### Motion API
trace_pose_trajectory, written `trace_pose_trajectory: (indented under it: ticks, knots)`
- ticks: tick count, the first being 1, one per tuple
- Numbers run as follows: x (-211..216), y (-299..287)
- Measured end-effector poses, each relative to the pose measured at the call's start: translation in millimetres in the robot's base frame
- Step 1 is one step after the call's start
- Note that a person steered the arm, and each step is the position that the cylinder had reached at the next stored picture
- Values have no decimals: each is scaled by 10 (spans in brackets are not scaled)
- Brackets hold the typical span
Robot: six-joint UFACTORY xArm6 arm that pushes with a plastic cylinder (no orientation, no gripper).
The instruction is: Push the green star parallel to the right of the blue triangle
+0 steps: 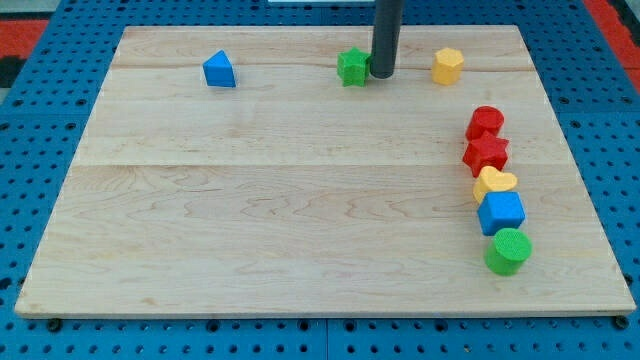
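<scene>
1. Wooden board (300,200): a pale plank surface filling most of the frame, resting on a blue pegboard (40,200). All blocks lie on it.
2. Dark rod: it descends from the upper centre of the frame; my tip (383,75) stands on the board, touching or just beside the right flank of the green star (352,67). It carries no jaws and grasps nothing; it can only shove.
3. Right-hand column: a red block (486,122), a red star (487,154), a yellow heart-like block (494,183), a blue cube (501,212) and a green cylinder (508,250) run down the frame's right, well apart from the work.
4. Yellow hexagonal block (448,66): near the upper right, just right of the rod, not in the push path.
5. Blue triangle (219,70): upper left of the frame, roughly level with the star.
6. Green star: upper centre, already on the triangle's right and in its row, yet well apart. Judgement: a straight leftward push, centred on the star's flank, should close the gap; an off-centre contact would likely spin it or drift it out of line.
</scene>
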State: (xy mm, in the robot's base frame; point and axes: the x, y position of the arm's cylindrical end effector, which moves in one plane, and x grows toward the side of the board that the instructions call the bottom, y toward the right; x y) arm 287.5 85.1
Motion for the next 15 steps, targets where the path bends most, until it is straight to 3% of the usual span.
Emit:
trace_pose_trajectory:
  ticks: [1,3,5,6,7,8,9,10,11,12,13,15]
  knots:
    - [-15,22]
    - [-180,-886]
    - [-145,252]
    - [-249,356]
    - [-682,262]
    - [-541,-114]
    - [-87,-286]
    - [-2,-1231]
    - [-53,-1402]
    - [430,-1264]
    - [574,-1897]
    - [-10,-2099]
